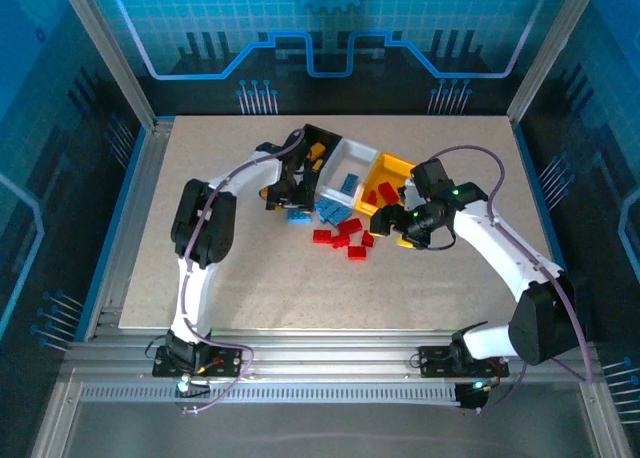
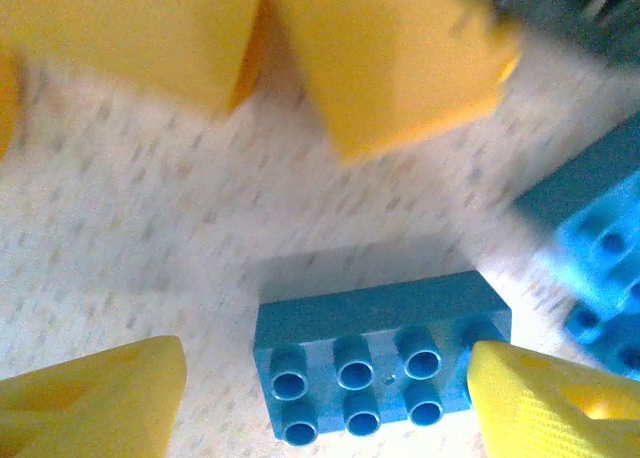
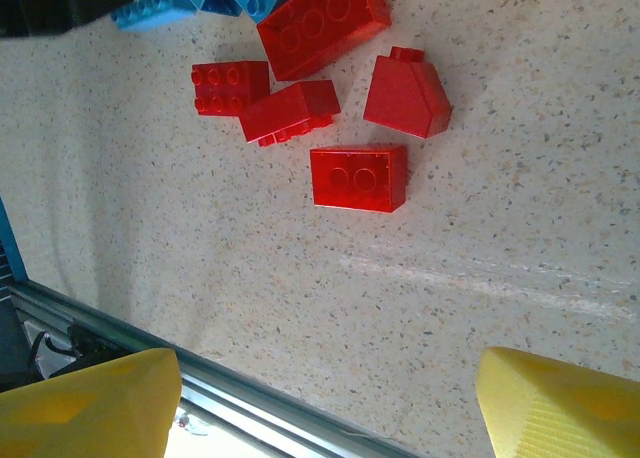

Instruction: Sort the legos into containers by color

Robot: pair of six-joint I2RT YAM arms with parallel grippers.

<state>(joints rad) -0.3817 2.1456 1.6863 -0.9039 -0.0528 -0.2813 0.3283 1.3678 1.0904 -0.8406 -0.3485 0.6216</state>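
Three containers stand in a row at mid-table: black (image 1: 322, 138), white (image 1: 352, 156) and yellow (image 1: 392, 167). My left gripper (image 1: 290, 200) (image 2: 325, 398) is open and low over a blue lego (image 2: 375, 363) (image 1: 298, 215). Its right fingertip (image 2: 540, 398) touches the brick's end, while the left fingertip (image 2: 100, 393) stands apart from it. Orange-yellow legos (image 2: 390, 58) lie just beyond, and more blue legos (image 2: 600, 248) sit to the right. My right gripper (image 1: 392, 223) (image 3: 330, 398) is open above bare table, with nothing between its fingers. Several red legos (image 3: 358, 176) (image 1: 340, 238) lie ahead of it.
Red bricks (image 1: 385, 193) lie in the yellow bin and a blue brick (image 1: 349, 183) lies in the white bin. The table's near edge and metal rail (image 3: 150, 343) run well away from the right gripper. Loose blue bricks (image 1: 330, 213) sit between both grippers.
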